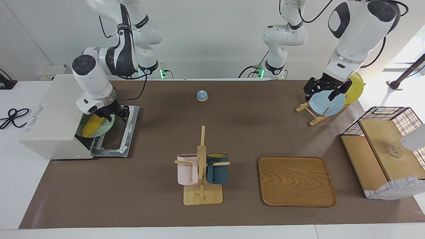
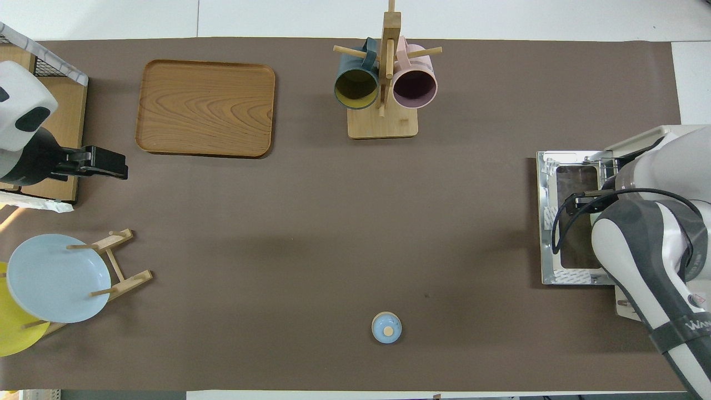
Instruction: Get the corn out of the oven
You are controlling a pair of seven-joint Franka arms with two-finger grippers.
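Note:
The off-white oven point(image 1: 53, 116) stands at the right arm's end of the table, its door point(image 1: 124, 132) dropped flat open. The yellow corn point(image 1: 89, 127) lies on a pale green plate point(image 1: 107, 127) in the oven mouth. My right gripper point(image 1: 112, 114) hangs open just over the end of the corn nearer the robots; I cannot tell whether it touches. In the overhead view the right arm covers the oven point(image 2: 661, 136) opening, the corn is hidden, and the door point(image 2: 572, 222) shows. My left gripper point(image 1: 322, 94) waits open and empty between the plate rack and the tray.
A mug rack point(image 1: 202, 166) with a pink and a dark blue mug stands mid-table. A wooden tray point(image 1: 296, 181) lies beside it. A small blue bell point(image 1: 202, 95) sits nearer the robots. The rack holds a blue plate point(image 1: 327, 104) and a yellow plate point(image 1: 356, 87). A wire crate point(image 1: 382, 146) stands at the left arm's end.

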